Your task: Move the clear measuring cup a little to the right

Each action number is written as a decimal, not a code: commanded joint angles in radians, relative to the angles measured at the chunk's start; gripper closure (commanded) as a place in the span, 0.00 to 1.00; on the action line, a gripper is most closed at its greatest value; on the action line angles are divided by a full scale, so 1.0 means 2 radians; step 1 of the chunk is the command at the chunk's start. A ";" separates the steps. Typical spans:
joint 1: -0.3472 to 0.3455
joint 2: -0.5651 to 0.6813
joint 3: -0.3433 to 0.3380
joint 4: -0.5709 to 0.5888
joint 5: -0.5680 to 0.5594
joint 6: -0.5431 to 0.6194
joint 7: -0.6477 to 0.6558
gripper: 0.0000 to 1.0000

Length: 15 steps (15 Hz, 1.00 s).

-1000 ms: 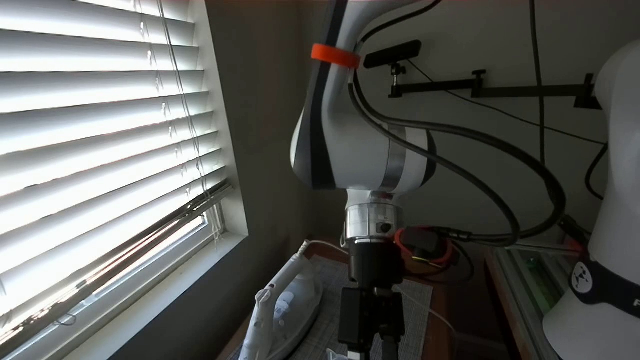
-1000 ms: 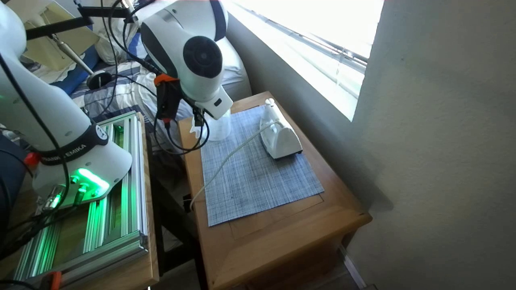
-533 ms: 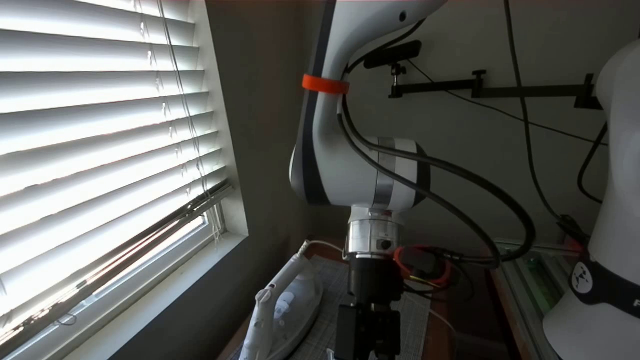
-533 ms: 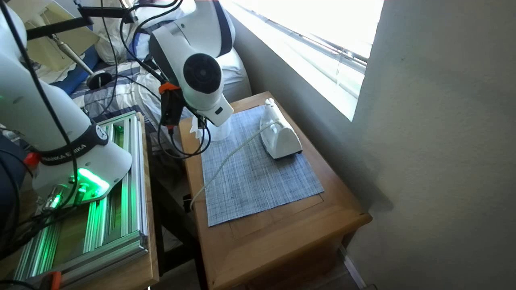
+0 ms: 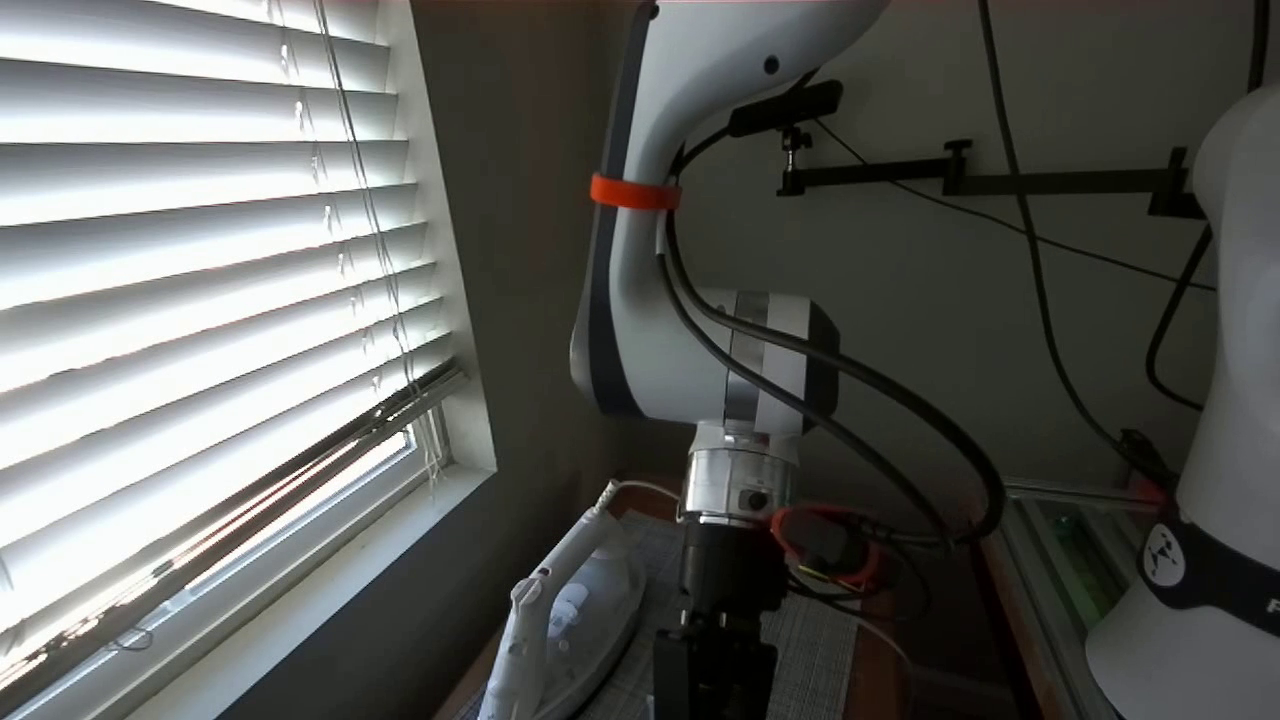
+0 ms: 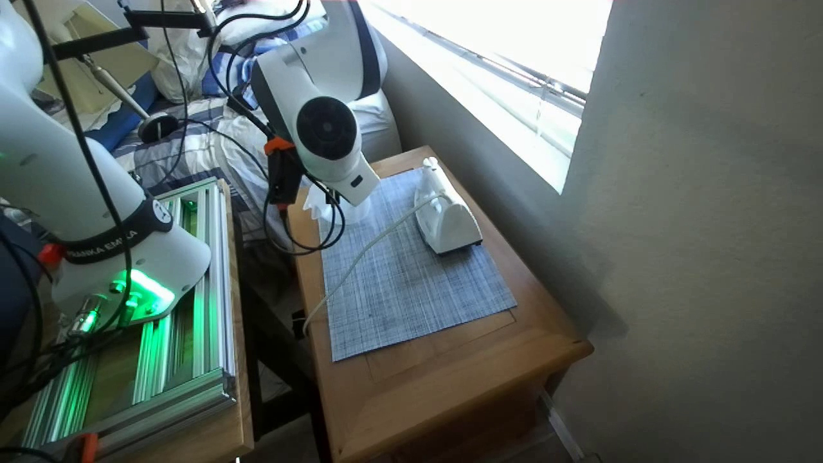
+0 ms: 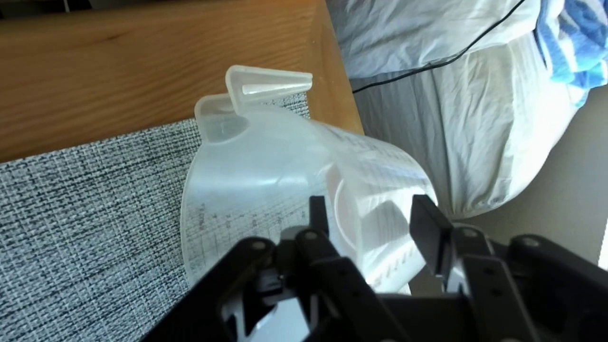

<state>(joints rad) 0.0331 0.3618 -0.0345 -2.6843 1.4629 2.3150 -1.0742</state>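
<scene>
Along one side of the counter [image 6: 418, 392], a grey wall [image 6: 694, 225] is seen, edged below by a pale baseboard [image 6: 561, 426]. Above the counter, a window [image 6: 514, 32] is hung with slatted blinds [image 5: 200, 230], brightly backlit. Past the counter's end, a plaid-covered bed [image 6: 212, 157] is placed. In an exterior view, a dim back wall [image 5: 930, 300] is shown behind the counter.

Measuring cup [image 6: 356, 213] partly behind arm [image 6: 326, 127]

In an exterior view, the gaze is nearly level, facing the arm [image 5: 650, 360], window blinds [image 5: 200, 290] at nine o'clock. In an exterior view, the tabletop [image 6: 418, 386] is seen from above, robot base [image 6: 161, 267] at nine o'clock. Both exterior views share the iron [image 6: 443, 222], from opposite sides. Wrist view: close, looking down past fingers [image 7: 430, 232] at five o'clock.
</scene>
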 commanded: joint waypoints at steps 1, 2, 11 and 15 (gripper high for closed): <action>-0.008 0.013 -0.002 0.010 0.033 0.003 -0.031 0.78; -0.008 0.011 -0.003 0.011 0.036 0.003 -0.033 0.84; 0.005 -0.057 -0.009 -0.009 0.000 0.040 0.017 0.99; 0.030 -0.094 0.001 -0.021 -0.088 0.130 0.134 0.98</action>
<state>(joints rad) 0.0473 0.2598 -0.0451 -2.6811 1.4193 2.4518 -0.9894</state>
